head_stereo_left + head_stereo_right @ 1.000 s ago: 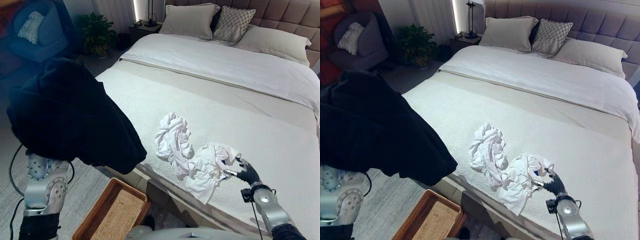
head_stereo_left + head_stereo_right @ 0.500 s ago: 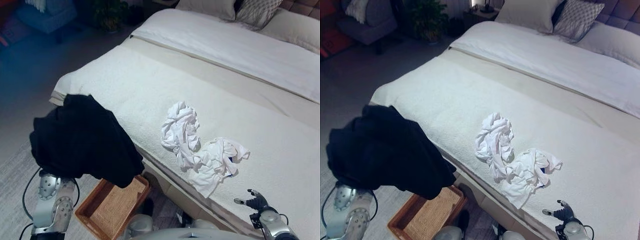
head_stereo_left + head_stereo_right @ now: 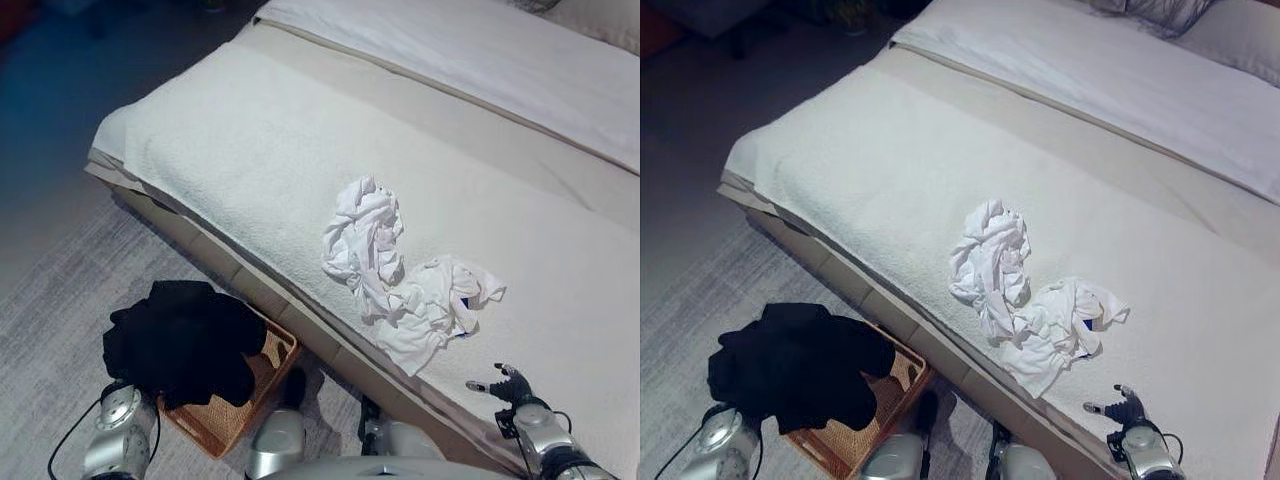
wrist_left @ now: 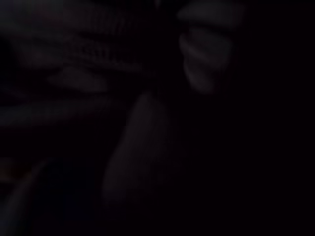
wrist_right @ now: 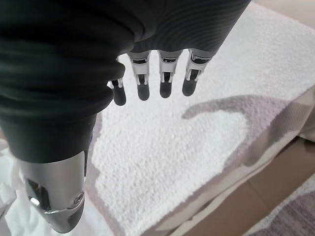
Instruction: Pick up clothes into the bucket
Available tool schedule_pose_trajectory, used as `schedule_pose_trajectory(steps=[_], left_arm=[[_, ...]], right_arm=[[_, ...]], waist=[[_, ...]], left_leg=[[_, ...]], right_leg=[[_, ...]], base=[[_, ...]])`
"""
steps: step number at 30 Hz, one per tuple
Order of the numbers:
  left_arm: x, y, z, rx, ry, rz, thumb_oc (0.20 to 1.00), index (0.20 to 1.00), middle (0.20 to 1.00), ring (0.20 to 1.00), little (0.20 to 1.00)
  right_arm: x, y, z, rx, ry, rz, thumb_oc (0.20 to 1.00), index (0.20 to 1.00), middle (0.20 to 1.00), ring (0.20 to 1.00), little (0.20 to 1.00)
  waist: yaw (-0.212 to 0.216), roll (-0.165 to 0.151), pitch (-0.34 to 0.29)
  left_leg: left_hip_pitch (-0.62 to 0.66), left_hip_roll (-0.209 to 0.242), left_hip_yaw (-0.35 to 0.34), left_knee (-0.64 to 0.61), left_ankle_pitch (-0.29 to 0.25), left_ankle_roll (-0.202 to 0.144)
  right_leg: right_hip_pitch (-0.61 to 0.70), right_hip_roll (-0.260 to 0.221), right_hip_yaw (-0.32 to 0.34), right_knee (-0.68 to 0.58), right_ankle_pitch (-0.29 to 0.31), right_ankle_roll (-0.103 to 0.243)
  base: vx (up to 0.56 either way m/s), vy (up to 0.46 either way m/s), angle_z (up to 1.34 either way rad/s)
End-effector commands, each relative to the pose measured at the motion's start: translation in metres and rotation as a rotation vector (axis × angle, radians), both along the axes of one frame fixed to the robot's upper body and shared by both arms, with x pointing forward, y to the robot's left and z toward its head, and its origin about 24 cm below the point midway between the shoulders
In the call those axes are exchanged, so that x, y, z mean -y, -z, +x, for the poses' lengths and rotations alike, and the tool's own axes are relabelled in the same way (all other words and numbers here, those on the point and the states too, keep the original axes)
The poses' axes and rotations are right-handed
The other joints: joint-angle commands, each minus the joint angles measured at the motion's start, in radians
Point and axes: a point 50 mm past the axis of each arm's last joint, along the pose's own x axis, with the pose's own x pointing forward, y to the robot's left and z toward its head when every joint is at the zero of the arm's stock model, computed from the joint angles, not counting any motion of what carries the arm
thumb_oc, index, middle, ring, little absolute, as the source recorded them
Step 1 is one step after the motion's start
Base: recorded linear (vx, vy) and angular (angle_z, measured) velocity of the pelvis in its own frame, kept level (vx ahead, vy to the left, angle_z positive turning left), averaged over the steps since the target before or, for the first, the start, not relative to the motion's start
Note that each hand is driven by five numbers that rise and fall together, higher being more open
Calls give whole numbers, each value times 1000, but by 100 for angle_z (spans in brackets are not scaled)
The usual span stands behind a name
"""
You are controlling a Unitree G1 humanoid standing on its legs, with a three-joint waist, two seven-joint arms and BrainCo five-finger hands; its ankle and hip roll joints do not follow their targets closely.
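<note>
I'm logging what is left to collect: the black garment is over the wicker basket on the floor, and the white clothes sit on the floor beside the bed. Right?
One detail is wrong. The white clothes lie on the bed, near its edge, not on the floor; the left eye view shows this. The black garment is indeed over the wicker basket on the floor.

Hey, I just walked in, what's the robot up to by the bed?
It is clearing clothes off the bed into a woven brown basket on the floor beside it. A black garment hangs over the basket at the end of the left arm, with that hand hidden in the cloth. Two crumpled white garments lie on the cream bed cover near the edge. The right hand hovers open over the cover, apart from them and holding nothing.
</note>
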Motion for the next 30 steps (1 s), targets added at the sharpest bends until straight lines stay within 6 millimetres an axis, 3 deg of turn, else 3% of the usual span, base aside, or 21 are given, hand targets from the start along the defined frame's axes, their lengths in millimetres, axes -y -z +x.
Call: schedule_pose_trajectory(steps=[1,4,8,13,18,19,27,28,29,30], left_arm=[[-17,-20,22,28,-13,179,200,200,200,200,200],[-18,-17,24,5,-31,185,200,200,200,200,200],[-20,1,33,-154,-26,247,200,200,200,200,200],[-19,2,43,-201,-14,289,200,200,200,200,200],[-23,-4,56,-232,-35,334,200,200,200,200,200],[-26,-12,63,-222,-55,363,200,200,200,200,200],[-39,-28,77,-237,-152,392,200,200,200,200,200],[-43,-27,75,-267,-187,396,576,576,576,576,576],[-43,-27,75,-267,-187,396,818,818,818,818,818],[-44,-24,72,-293,-200,386,1000,1000,1000,1000,1000]], right_arm=[[-6,-15,29,94,-61,-48,1000,1000,1000,1000,1000],[-9,-20,37,126,-73,-52,1000,1000,1000,1000,1000],[-18,-29,57,192,-104,-55,1000,1000,1000,1000,1000],[-25,-40,74,255,-130,-63,1000,1000,1000,1000,1000],[-35,-52,93,326,-154,-59,1000,1000,1000,1000,1000],[-40,-59,101,366,-168,-58,1000,1000,1000,1000,1000],[-55,-77,118,477,-192,-31,1000,1000,1000,1000,1000],[-59,-80,121,502,-200,-19,1000,1000,1000,1000,1000],[-59,-81,121,503,-200,-19,1000,1000,1000,1000,1000],[-61,-83,122,520,-202,-12,1000,1000,1000,1000,1000]], waist=[[-5,-56,10],[-5,-65,19],[-17,-90,55],[-27,-113,90],[-40,-147,129],[-49,-168,153],[-81,-214,211],[-87,-225,211],[-87,-225,211],[-91,-232,211]], left_leg=[[-56,-72,4,27,-9,64],[-73,-72,10,39,-12,65],[-131,-67,25,77,-17,64],[-194,-61,36,116,-20,62],[-272,-51,46,167,-24,59],[-318,-49,45,197,-27,59],[-487,-46,49,299,-52,63],[-509,-43,50,308,-57,62],[-510,-43,50,309,-57,62],[-523,-40,53,322,-62,63]], right_leg=[[-74,-38,50,32,64,38],[-88,-36,57,36,66,38],[-138,-36,73,48,76,37],[-193,-32,86,63,88,37],[-258,-26,103,77,108,40],[-292,-24,109,85,116,40],[-431,-14,121,127,126,42],[-448,-9,123,123,133,44],[-448,-9,123,123,133,44],[-455,-7,125,120,138,45]], base=[[-40,19,-4],[-32,18,-9],[-49,32,-7],[-71,24,-11],[-78,13,-9],[-83,3,-16],[-63,30,-3],[0,0,0],[-6,21,-3],[0,13,-11]])
